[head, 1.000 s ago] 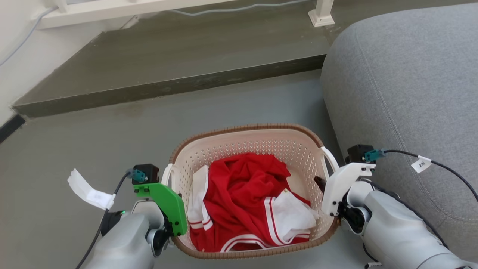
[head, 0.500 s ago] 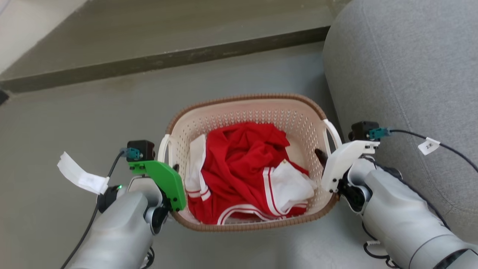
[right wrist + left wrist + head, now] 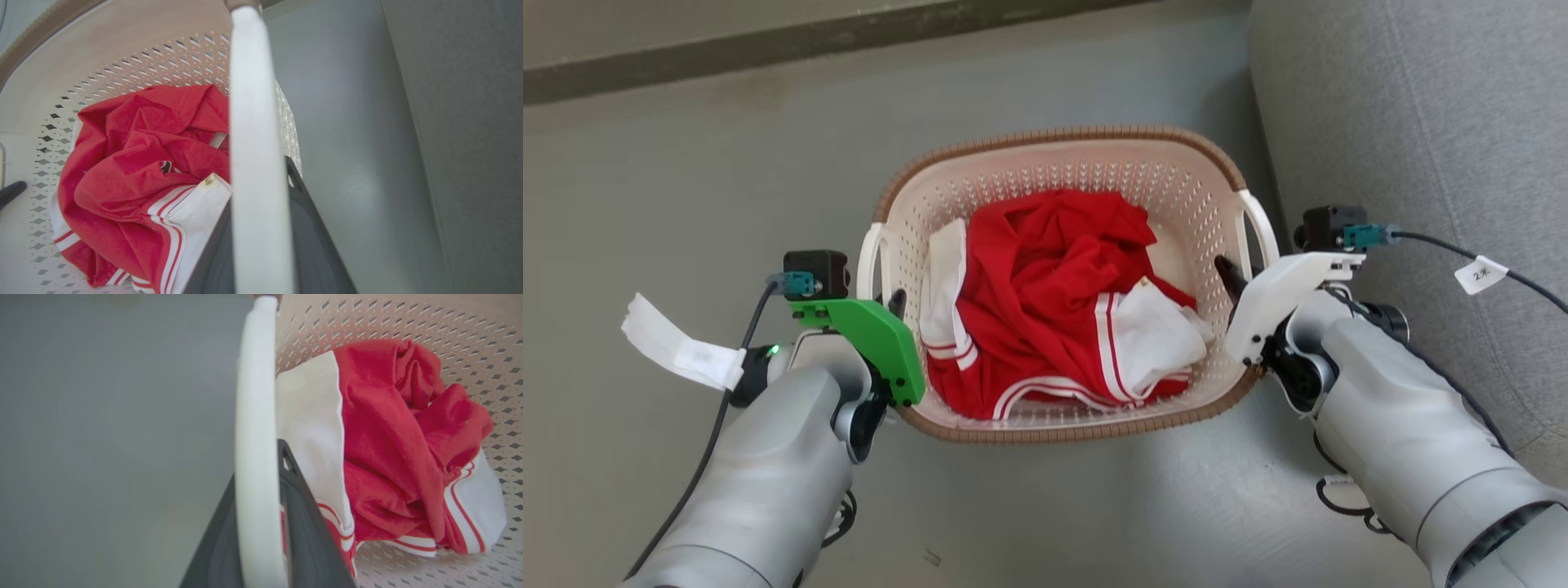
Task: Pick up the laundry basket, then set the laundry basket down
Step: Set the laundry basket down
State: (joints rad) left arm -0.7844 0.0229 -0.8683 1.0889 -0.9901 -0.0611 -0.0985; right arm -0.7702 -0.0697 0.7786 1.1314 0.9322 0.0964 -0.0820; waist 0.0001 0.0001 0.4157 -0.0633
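the basket lies between left claw and right claw, long axis left to right. each is clamped on 1 end; both should move together.

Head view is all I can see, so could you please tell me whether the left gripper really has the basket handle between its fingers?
Observer: Yes. In the left wrist view the left gripper has one dark finger on each side of the white left handle of the laundry basket, close against it.
Operator: Thank you. And the right side?
Observer: The right wrist view shows the same: the right gripper straddles the right handle.
Operator: Is the sofa touching the basket there?
Observer: No. A strip of bare floor lies between that handle and the sofa.
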